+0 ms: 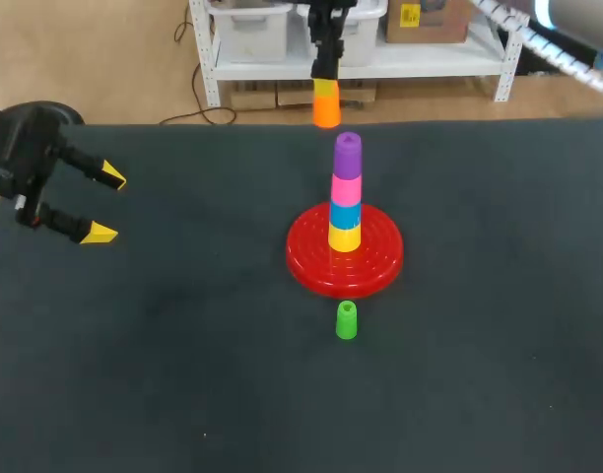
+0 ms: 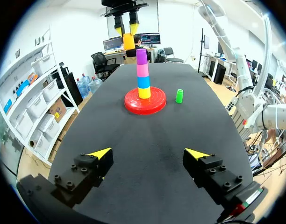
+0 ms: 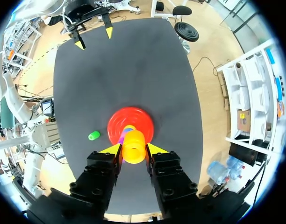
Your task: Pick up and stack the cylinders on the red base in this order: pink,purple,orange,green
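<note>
Hanging orange cylinder point(image 1: 325, 104), clear of tower point(image 1: 346, 197)

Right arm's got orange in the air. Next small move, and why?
Probably nudge the right gripper until the orange cylinder is centred over the purple cylinder, then lower. Purple already tops the stack on the red base, and the head and left wrist views show orange off to one side of it.
</note>
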`<state>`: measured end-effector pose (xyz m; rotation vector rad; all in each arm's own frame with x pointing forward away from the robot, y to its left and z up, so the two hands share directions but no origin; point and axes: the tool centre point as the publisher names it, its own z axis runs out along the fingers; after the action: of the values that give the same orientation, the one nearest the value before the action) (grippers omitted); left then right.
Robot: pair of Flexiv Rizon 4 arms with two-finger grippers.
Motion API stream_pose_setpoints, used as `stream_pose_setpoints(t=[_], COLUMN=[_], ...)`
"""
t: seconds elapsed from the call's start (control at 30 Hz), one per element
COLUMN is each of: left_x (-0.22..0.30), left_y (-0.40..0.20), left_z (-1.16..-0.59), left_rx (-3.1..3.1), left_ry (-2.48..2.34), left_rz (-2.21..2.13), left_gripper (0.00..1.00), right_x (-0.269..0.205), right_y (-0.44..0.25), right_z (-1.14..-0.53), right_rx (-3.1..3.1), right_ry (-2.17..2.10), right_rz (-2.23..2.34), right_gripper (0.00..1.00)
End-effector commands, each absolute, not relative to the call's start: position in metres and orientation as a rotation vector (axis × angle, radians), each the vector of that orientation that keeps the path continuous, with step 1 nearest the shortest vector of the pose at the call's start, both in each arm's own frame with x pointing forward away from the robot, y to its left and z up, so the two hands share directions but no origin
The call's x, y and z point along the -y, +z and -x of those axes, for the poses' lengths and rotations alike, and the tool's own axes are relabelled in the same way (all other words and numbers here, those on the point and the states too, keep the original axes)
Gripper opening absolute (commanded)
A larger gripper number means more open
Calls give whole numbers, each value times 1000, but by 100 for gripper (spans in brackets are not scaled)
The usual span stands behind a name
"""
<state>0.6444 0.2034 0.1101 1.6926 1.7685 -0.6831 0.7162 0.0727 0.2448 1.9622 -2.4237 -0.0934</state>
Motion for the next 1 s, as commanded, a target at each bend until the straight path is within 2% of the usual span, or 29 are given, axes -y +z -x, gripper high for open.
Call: stream_pose_setpoints(t=[0.03,1.0], left_x=[-204,-204], left_y=[109,109], left_z=[-643,-643], left_rx=[-1765,-1765], left_ry=[-680,-680], left_rz=[-1691,-1691], left_gripper=[100,100], right_x=[-64,-42], right_y=[250,243], right_z=[-700,-685], right_rx=[2555,2587], right_ry=[39,10], right_rz=[-2050,-1938], right_gripper=[0,0])
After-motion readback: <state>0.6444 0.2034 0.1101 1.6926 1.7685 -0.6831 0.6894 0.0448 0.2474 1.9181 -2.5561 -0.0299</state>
